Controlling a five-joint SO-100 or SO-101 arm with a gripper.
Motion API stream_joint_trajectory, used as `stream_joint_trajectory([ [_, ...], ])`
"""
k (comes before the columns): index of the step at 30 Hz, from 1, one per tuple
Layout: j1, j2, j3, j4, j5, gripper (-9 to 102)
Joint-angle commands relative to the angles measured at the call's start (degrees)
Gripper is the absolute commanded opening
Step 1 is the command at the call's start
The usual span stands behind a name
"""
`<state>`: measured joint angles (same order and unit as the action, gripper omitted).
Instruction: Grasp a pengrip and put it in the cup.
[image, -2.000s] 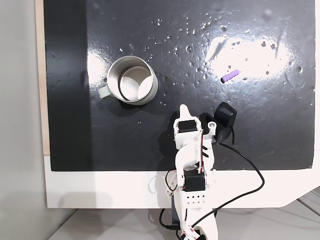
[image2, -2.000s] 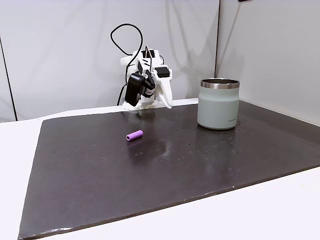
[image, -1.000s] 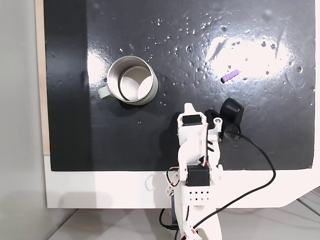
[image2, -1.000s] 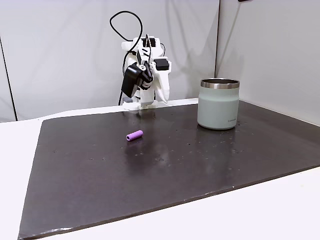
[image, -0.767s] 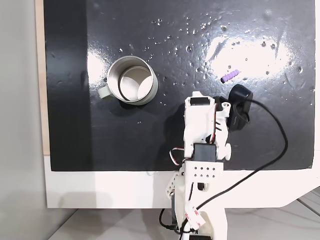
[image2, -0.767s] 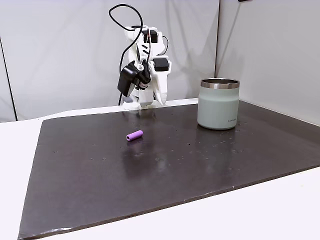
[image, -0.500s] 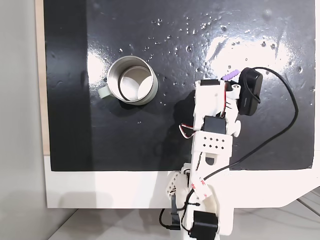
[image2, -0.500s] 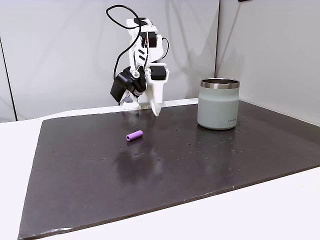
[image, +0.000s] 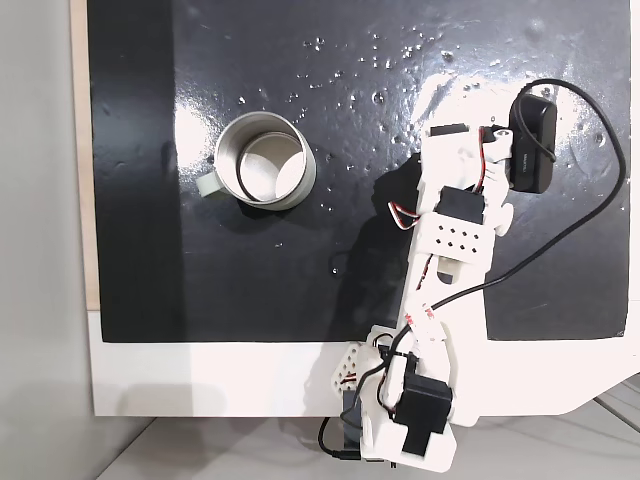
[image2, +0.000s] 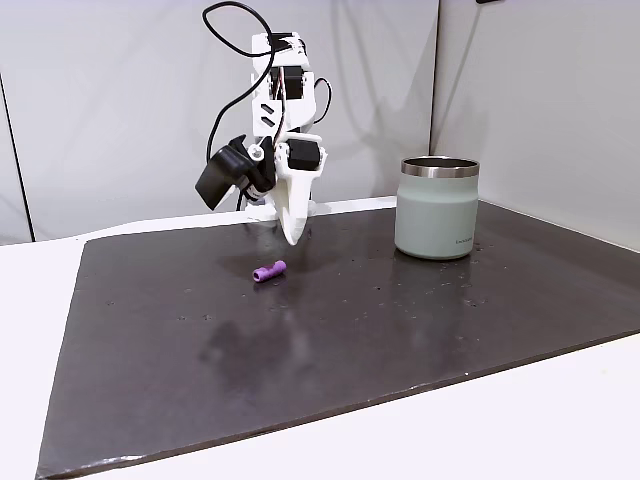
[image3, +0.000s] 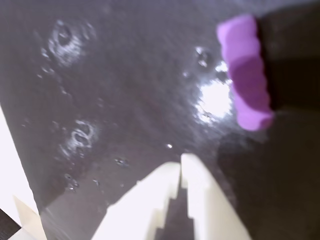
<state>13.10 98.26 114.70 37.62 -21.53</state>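
Note:
The pengrip (image2: 268, 271), a small light-purple ribbed tube, lies on the black mat (image2: 400, 320). It shows large at the upper right of the wrist view (image3: 245, 70). My gripper (image2: 292, 238) points down and hovers just above and behind the tube in a fixed view, with its jaws shut and nothing between them. In the wrist view the fingertips (image3: 181, 167) meet below and left of the tube, apart from it. The pale-grey cup (image2: 437, 208) stands upright to the right. From above the cup (image: 265, 160) sits left of the arm (image: 450, 230), which covers the tube.
The black wrist camera (image: 532, 145) and its looping cable (image: 590, 215) ride beside the arm. The mat (image: 250, 280) ends at a white table border (image: 200, 380) in front. Grey wall panels (image2: 120, 100) stand behind.
The arm has unfolded from near its base and reached out to the pengrip, and the gripper has come close above it. Pengrip and cup have stayed put.

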Motion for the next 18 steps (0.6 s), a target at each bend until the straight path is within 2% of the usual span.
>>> stream_joint_trajectory([
  [1, 1.7, -2.9, -11.9, 6.1, -2.3, 1],
  [3, 2.3, -6.4, -17.6, 10.8, -3.5, 3],
  [8, 2.6, -13.4, -25.8, 21.9, -10.5, 17],
  [18, 6.6, -20.0, -38.1, 39.6, -20.5, 19],
])
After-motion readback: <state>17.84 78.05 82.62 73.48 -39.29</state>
